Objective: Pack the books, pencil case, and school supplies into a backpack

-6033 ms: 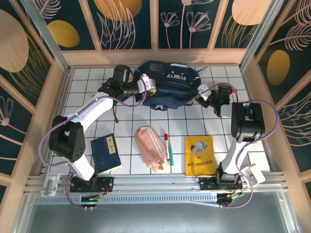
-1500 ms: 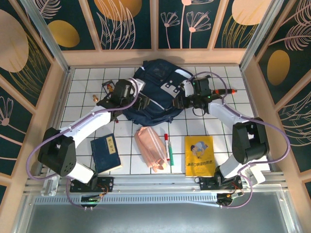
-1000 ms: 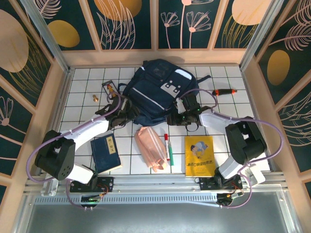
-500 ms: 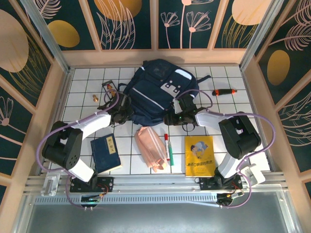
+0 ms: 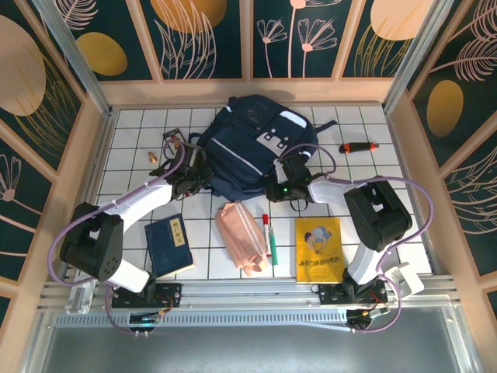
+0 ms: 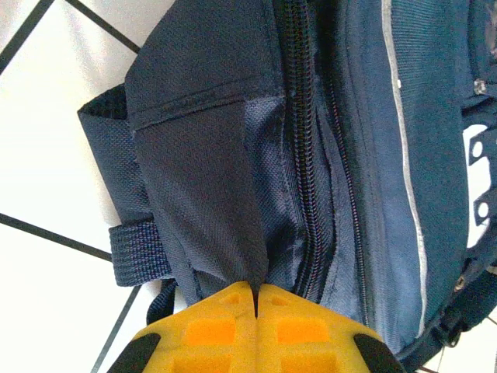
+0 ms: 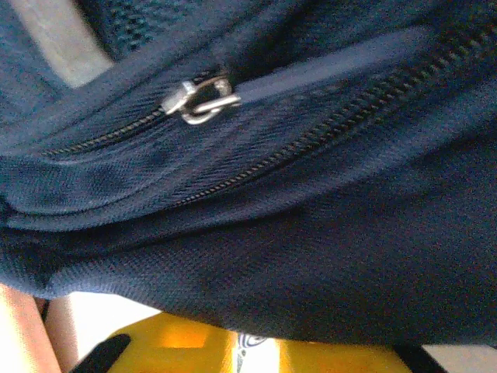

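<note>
Backpack (image 5: 252, 144), large, dark navy fabric with pale reflective strips, lies by the middle of the white tiled table (image 5: 132, 140)'s far edge, left gripper (image 6: 255, 291) pinching a fold beside its zip, right gripper (image 5: 274, 189) at its near hem, grip impossible to tell, inside wood-framed teal leaf-patterned walls (image 5: 206, 39).

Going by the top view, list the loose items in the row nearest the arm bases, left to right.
navy book → pink pencil case → red-capped marker pen → green marker pen → yellow book
</note>
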`<state>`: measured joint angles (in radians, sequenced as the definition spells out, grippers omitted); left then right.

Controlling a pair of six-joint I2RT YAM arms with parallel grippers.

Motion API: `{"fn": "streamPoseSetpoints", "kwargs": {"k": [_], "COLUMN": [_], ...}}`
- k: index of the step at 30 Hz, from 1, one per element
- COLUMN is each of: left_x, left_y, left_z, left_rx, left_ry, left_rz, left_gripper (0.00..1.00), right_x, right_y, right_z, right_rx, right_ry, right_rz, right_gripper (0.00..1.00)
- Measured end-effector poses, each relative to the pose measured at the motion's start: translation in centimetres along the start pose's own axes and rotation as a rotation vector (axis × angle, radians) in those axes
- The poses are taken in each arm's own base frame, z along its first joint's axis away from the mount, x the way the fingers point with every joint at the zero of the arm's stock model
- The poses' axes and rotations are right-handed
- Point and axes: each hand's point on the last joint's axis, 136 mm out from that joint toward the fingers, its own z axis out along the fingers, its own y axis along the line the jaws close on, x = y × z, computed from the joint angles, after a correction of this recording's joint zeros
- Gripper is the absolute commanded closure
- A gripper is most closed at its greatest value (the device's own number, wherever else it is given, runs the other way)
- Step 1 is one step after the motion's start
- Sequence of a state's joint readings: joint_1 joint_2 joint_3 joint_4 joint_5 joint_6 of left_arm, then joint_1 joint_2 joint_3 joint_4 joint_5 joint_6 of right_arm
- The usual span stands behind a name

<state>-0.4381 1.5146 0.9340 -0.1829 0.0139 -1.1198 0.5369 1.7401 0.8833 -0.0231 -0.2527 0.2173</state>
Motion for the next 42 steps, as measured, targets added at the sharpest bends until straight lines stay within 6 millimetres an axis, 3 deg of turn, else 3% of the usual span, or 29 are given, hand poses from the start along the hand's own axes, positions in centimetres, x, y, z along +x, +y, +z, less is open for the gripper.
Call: {"fn": "streamPoseSetpoints", "kwargs": {"k": [6, 13, 18, 20, 21, 26, 30, 33, 34, 36, 37, 42], "left_x": [-0.1, -0.7, -0.8, -0.9, -1.0, -1.2, -2.1, -2.2, -1.9, 0.1, 1.3, 9.2], "left_y": [-0.5, -0.1, -0.2, -0.4, -0.6, -2.0, -5.5, -9.0, -9.9, -11.4, -11.7, -11.2], "left_z": [-0.5, 0.0, 0.0, 0.0, 0.0, -0.3, -1.8, -3.0, -3.2, -2.8, -2.4, -1.0], "left_rx": [0.020, 0.046, 0.056, 0.065, 0.072, 0.108, 0.185, 0.277, 0.302, 0.342, 0.352, 0.336], "left_ry": [-0.004, -0.031, -0.040, -0.044, -0.047, -0.051, -0.062, -0.049, -0.038, 0.017, 0.048, 0.240], "left_rz": [0.005, 0.002, 0.001, 0.008, 0.017, 0.141, 0.277, 0.364, 0.384, 0.433, 0.450, 0.541], "left_gripper": [1.00, 1.00, 1.00, 0.69, 0.61, 0.49, 0.45, 0.45, 0.46, 0.48, 0.50, 0.49], "right_x": [-0.5, 0.9, 2.5, 2.7, 2.7, 1.3, -1.4, -4.0, -4.6, -5.2, -5.3, -5.2], "right_y": [0.6, 6.1, 8.3, 8.3, 8.3, 6.4, 3.8, 3.3, 3.5, 4.1, 4.3, 2.9], "right_z": [-0.7, -3.1, -4.0, -4.0, -4.0, -4.3, -5.1, -6.0, -6.2, -6.5, -6.5, -7.4], "right_rx": [-0.020, -0.352, -0.480, -0.484, -0.481, -0.443, -0.379, -0.359, -0.361, -0.376, -0.380, -0.282], "right_ry": [-0.018, 0.039, 0.060, 0.059, 0.057, 0.024, -0.041, -0.102, -0.116, -0.130, -0.129, -0.157], "right_rz": [-0.060, -0.248, -0.332, -0.348, -0.355, -0.325, -0.286, -0.290, -0.292, -0.296, -0.292, -0.290], "right_gripper": [1.00, 1.00, 1.00, 1.00, 1.00, 1.00, 1.00, 1.00, 1.00, 0.84, 0.81, 0.70]}}
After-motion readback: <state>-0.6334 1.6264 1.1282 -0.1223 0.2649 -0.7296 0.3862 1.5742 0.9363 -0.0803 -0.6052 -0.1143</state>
